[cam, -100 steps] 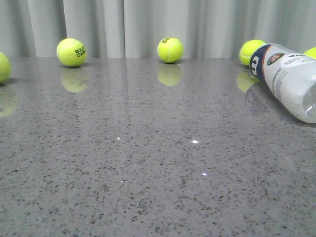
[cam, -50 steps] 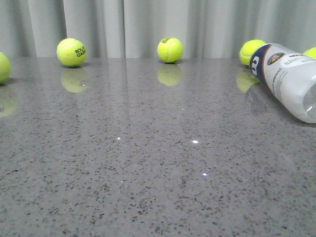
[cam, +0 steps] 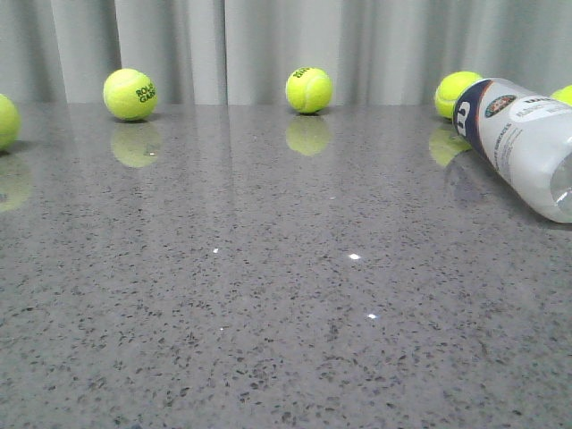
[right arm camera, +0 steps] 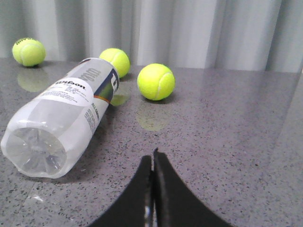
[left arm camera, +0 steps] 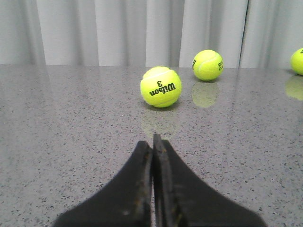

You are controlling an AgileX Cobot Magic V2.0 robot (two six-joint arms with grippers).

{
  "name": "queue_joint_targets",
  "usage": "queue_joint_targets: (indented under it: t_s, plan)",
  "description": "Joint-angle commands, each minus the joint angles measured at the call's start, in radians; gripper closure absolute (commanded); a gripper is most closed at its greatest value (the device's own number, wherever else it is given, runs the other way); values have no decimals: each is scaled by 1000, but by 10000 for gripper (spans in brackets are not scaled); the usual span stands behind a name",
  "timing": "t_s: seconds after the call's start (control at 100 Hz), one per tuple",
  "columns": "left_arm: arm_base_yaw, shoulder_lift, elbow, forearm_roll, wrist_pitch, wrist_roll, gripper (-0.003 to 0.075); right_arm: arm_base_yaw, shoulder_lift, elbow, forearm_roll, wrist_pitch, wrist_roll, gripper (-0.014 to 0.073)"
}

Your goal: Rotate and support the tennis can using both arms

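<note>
Tennis can point(cam: 523, 143) is your target, and it lies on its side at the right edge of the grey speckled table point(cam: 268, 295), clear base toward you and the navy end of its label pointing away toward the curtain point(cam: 268, 45).

Nearest to you, the right gripper point(right arm camera: 152, 158) sits low over the table with its two black fingers pressed together, nothing between them; in its wrist view the can's clear base is near the fingertips but apart from them, off to one side. The left gripper point(left arm camera: 152, 144) has its fingers closed flat against each other too, holding nothing, and you can see a Wilson 3 ball point(left arm camera: 161, 86) resting on the table ahead of it, clear of the tips.

Further out, one ball point(right arm camera: 156, 82) rests near the can's label end, and another point(right arm camera: 115, 61) sits just behind that end. Along the back edge by the curtain you have a ball at the left point(cam: 130, 94) and one in the middle point(cam: 308, 89).
</note>
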State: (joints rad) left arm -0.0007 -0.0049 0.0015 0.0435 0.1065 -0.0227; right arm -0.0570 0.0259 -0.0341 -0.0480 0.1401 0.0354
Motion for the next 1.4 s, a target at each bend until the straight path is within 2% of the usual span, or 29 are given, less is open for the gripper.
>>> queue_joint_targets:
  t_s: [0.0,0.1,0.29,0.38,0.43,0.48,0.6,0.67,0.77,1.13,1.39]
  plan:
    - [-8,-35,43,-9,-76,-8,739,0,74,-89,-18,-19,-11,653]
    - [-8,-35,43,-9,-76,-8,739,0,160,-169,-12,44,-11,653]
    - [-8,-35,43,-9,-76,-8,739,0,348,-357,-7,255,-11,646]
    - [-8,-35,43,-9,-76,-8,739,0,444,-450,-6,334,-11,593]
    - [-8,-35,43,-9,-76,-8,739,0,493,-501,-3,380,-11,522]
    - [-8,-35,43,-9,-76,-8,739,1,540,-560,2,416,-11,414]
    - [-8,-35,43,-9,-76,-8,739,1,639,-682,21,494,-11,55]
    - [-8,-35,43,-9,-76,-8,739,1,694,-744,26,523,-13,-77]
    - [-8,-35,43,-9,-76,-8,739,1,773,-828,59,577,-17,-41]
    - [-8,-35,43,-9,-76,-8,738,1,1112,-1095,285,816,-21,-41]
    - [-8,-35,43,-9,-76,-8,739,2,1333,-1228,449,875,-92,-41]
